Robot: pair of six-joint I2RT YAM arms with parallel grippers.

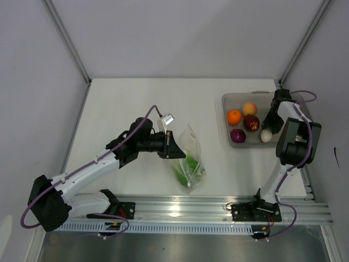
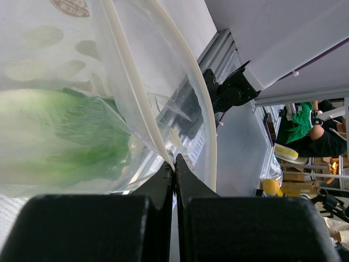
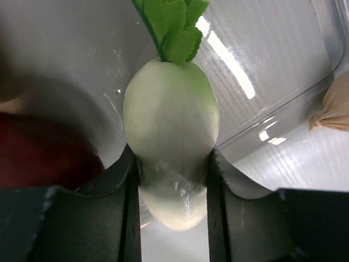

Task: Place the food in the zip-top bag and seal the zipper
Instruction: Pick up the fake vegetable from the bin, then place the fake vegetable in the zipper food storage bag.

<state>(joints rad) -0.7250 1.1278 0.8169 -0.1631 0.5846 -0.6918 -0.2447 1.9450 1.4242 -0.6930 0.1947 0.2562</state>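
Big white table (image 1: 125, 98), a clear tray (image 1: 224, 120) at the far right, and the zip-top bag (image 1: 192, 147) crumpled in the middle, nearer the rail. The left gripper (image 2: 174, 164) is pinched tight on the bag's edge, and the zipper (image 2: 135, 87) looks unsealed to me. Only the cabbage (image 1: 188, 166) is inside so far. The right gripper (image 3: 173, 164) is down in the tray, fingers clamped on both sides of the white radish (image 3: 170, 120), which hasn't left the tray yet. The orange (image 1: 234, 117), peach (image 1: 249, 108), dark red fruit (image 1: 251, 123), purple fruit (image 1: 238, 135) and a small beige piece (image 3: 332, 106) are all waiting there too. One item in, the rest plus sealing to go.
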